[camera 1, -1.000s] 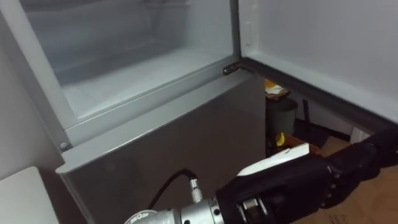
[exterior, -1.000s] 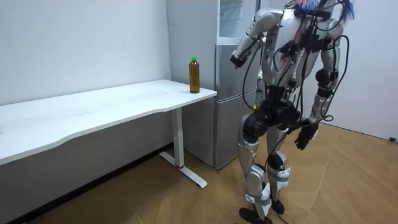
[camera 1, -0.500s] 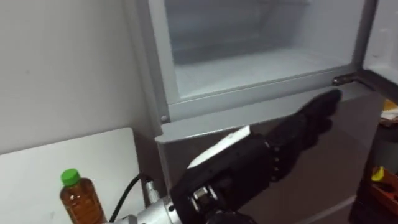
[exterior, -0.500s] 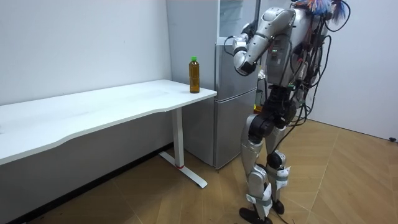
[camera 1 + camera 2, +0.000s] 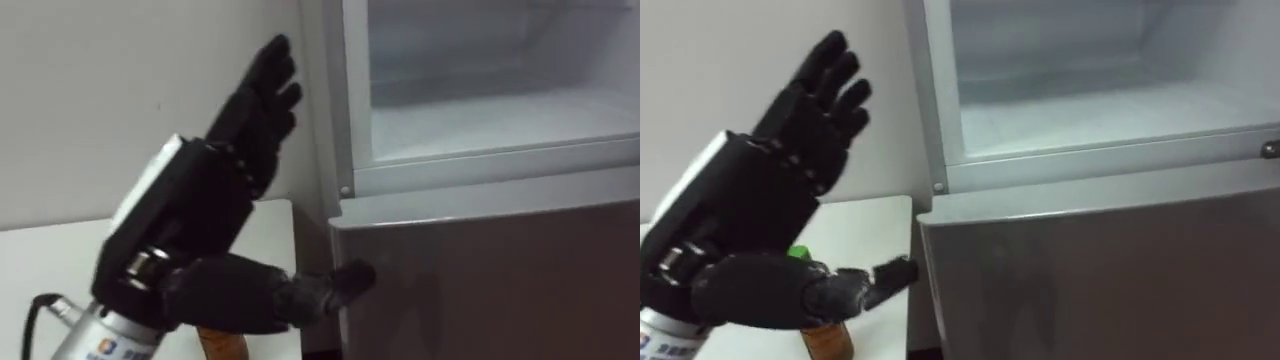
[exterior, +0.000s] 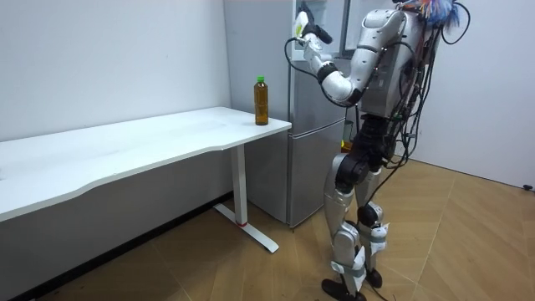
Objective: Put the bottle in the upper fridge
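Note:
The bottle (image 6: 262, 100) of amber drink with a green cap stands upright on the white table's (image 6: 125, 150) corner next to the fridge (image 6: 311, 134). In the eye views it sits mostly behind my left hand: a bit of amber (image 5: 225, 345) shows in the left eye view, its green cap (image 5: 798, 255) and amber body in the right. My left hand (image 5: 200, 190) (image 5: 750, 200) is raised above it, open, fingers spread up against the wall and thumb pointing toward the fridge. The upper fridge compartment (image 5: 500, 110) stands open and empty.
The grey lower fridge door (image 5: 500, 270) is closed, right beside the table's edge (image 5: 875, 225). A white wall (image 5: 100, 90) rises behind the table. In the room view I stand on the wooden floor (image 6: 209, 259) in front of the fridge, facing the table corner.
My view has swung left, from the fridge toward the table. My left hand rose from in front of the lower fridge door to high before the wall, above the bottle.

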Motion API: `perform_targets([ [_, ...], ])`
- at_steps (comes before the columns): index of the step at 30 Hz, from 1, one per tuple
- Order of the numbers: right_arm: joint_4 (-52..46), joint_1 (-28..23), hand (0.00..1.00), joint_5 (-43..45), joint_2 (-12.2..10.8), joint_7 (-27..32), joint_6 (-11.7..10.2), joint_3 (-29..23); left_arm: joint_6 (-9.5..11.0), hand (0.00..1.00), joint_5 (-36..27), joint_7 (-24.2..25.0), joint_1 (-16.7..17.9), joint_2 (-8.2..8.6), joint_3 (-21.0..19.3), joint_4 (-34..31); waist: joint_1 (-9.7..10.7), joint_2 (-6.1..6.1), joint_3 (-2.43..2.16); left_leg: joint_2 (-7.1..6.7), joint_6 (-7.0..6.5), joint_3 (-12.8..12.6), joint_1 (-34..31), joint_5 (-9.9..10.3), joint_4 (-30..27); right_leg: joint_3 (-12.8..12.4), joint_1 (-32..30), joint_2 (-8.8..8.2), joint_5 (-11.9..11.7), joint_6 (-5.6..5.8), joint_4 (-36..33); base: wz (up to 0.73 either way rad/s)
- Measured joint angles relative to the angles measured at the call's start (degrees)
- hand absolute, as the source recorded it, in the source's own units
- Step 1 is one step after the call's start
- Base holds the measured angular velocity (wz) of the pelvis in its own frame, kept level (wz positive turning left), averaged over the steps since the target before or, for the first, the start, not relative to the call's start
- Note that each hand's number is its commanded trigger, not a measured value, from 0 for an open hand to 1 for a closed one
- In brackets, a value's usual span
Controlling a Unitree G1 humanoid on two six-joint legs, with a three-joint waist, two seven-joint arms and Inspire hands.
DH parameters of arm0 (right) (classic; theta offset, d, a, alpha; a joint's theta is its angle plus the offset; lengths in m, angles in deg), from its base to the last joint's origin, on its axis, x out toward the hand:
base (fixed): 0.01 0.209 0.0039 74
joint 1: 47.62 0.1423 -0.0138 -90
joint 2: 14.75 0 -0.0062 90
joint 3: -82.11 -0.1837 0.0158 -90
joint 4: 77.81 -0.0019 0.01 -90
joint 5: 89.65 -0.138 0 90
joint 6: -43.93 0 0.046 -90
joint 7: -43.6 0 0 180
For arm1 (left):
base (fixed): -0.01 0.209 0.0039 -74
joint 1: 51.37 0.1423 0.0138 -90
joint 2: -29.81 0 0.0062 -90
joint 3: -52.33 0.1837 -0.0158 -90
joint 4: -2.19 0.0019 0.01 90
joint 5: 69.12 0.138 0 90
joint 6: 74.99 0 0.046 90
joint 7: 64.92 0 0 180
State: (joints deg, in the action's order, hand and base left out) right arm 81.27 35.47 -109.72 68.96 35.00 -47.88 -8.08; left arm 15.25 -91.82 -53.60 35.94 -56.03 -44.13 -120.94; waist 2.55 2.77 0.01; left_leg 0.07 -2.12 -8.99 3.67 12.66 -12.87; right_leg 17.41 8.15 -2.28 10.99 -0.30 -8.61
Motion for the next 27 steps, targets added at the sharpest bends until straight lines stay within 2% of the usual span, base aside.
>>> perform_targets([
  [3,0.0,-0.1,0.00,0.2,-0.3,0.3,-0.3,0.1,1.4,0.00,2.1,-4.5,1.7,0.75,-3.2,0.0,-0.8,-0.03,-0.01,-0.39,-0.04,1.2,-0.3,0.0,-0.5,0.8,0.3,-0.24,0.2,0.26,0.0,0.19],
  [8,0.1,-2.0,0.00,0.0,-0.7,0.4,-1.4,-2.3,4.3,0.00,6.7,-10.5,3.2,1.31,-11.3,0.0,-3.1,0.00,-0.06,-0.91,-0.29,2.4,0.5,-0.1,-0.1,1.9,1.0,-0.72,0.5,0.60,-0.1,0.11],
  [12,0.0,-2.5,0.00,0.2,-0.8,1.1,-1.3,-2.3,4.9,0.00,8.9,-15.0,5.1,1.43,-14.8,0.2,-4.6,-0.14,-0.05,-1.13,-0.33,3.3,0.4,-0.1,0.0,3.0,1.3,-0.91,0.7,0.70,-0.2,0.13],
  [17,-3.4,-5.1,0.00,0.6,-1.1,2.2,-1.3,-5.6,5.0,0.00,8.7,-19.7,11.8,2.21,-20.3,1.9,-4.7,0.11,-0.09,-1.44,-0.48,4.5,0.0,0.0,-0.7,4.0,1.7,-1.03,1.1,0.84,-0.1,0.14],
  [22,-5.4,-7.8,0.00,-0.2,-1.1,3.0,-0.8,-5.7,5.0,0.00,8.6,-24.8,13.5,2.78,-20.5,10.4,-6.0,0.32,-0.25,-1.65,-0.50,5.0,0.1,0.0,-0.5,4.6,1.7,-1.30,1.5,0.92,-0.3,0.06],
  [25,-7.6,-9.2,0.00,0.2,-1.4,3.6,-0.5,-6.0,5.0,0.00,8.3,-26.9,15.0,4.50,-20.8,14.2,-6.2,0.14,-0.32,-1.72,-0.53,5.0,0.4,0.0,-0.1,4.5,1.8,-1.37,1.5,0.95,-0.6,-0.02],
  [27,-7.4,-9.2,0.00,-0.1,-1.4,3.6,-0.1,-6.3,4.8,0.00,5.9,-27.7,15.4,4.58,-21.0,18.3,-6.1,0.21,-0.27,-1.76,-0.55,5.0,0.8,0.0,0.2,4.0,1.9,-1.40,1.7,1.00,-1.1,-0.06],
])
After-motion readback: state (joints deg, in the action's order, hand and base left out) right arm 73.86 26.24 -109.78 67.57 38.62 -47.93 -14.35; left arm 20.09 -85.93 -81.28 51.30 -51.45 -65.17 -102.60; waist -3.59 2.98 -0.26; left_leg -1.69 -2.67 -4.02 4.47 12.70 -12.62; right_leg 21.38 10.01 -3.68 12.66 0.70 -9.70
